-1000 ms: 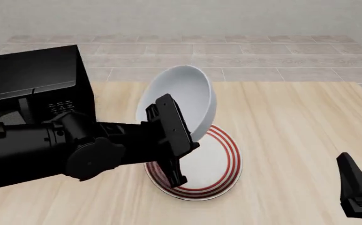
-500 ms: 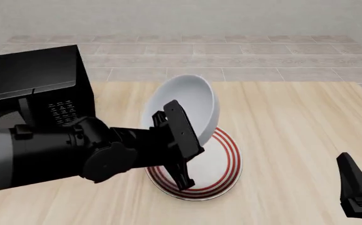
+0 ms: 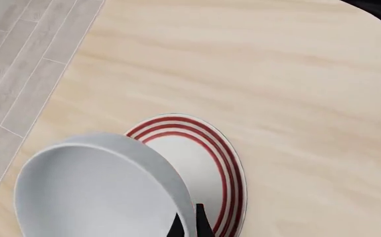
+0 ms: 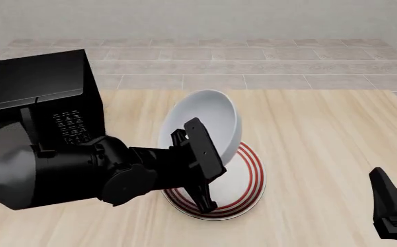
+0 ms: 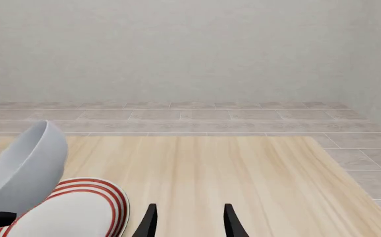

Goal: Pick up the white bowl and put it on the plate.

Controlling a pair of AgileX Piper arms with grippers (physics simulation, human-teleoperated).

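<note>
The white bowl (image 4: 209, 121) hangs steeply tilted just above the far half of the red-ringed plate (image 4: 243, 180), which lies flat on the table. My left gripper (image 4: 202, 162) is shut on the bowl's rim. In the left wrist view the bowl (image 3: 92, 192) covers part of the plate (image 3: 207, 163), with the fingertips (image 3: 200, 224) pinching its rim. My right gripper (image 5: 187, 222) is open and empty near the table's front right; the bowl (image 5: 22, 173) and plate (image 5: 78, 212) show at its side.
A black microwave (image 4: 37, 98) stands at the table's back left, close behind the left arm. Bare wooden tabletop (image 4: 322, 134) stretches right of the plate. A tiled floor (image 4: 253, 62) lies beyond the far edge.
My left gripper has lowered the bowl toward the plate, keeping it tilted. The right arm has stayed still.
</note>
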